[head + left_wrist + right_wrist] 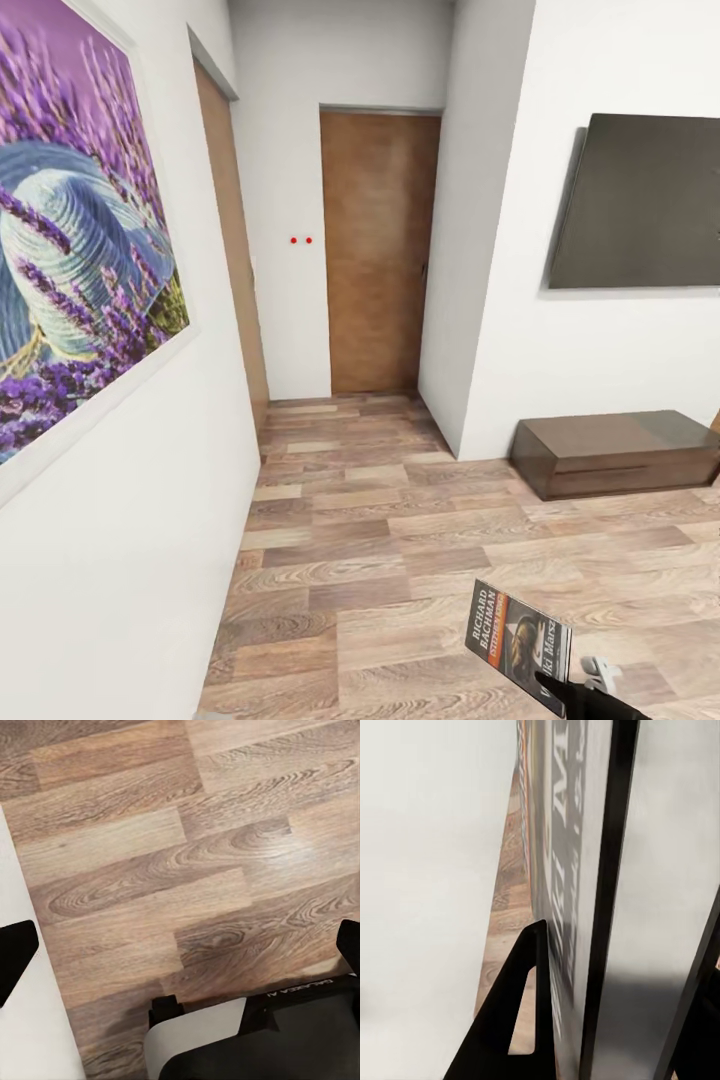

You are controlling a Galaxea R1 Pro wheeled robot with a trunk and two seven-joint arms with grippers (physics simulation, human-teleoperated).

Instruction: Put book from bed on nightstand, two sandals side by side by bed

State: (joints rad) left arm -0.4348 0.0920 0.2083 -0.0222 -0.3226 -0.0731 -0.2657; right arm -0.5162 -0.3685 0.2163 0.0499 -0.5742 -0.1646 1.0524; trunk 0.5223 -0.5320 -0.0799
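Wood-plank hallway floor (380,520); right gripper (578,690) jaws pinching book (518,640) by lower edge; thick, stiff. Left jaws spread.

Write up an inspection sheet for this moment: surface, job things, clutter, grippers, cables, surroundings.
Surface: wood-plank floor, bare where it shows.
Job's things: book held upright off the floor in the right gripper; bed, nightstand and sandals nothing seen.
Clutter: nothing seen.
Grippers: right gripper jaws closed on the book's lower edge; left gripper jaws spread apart over the floor, holding nothing.
Cables: nothing seen.
Surroundings: lavender picture on the wall at left, closed wooden door ahead, dark wall panel above a long low cabinet at right.
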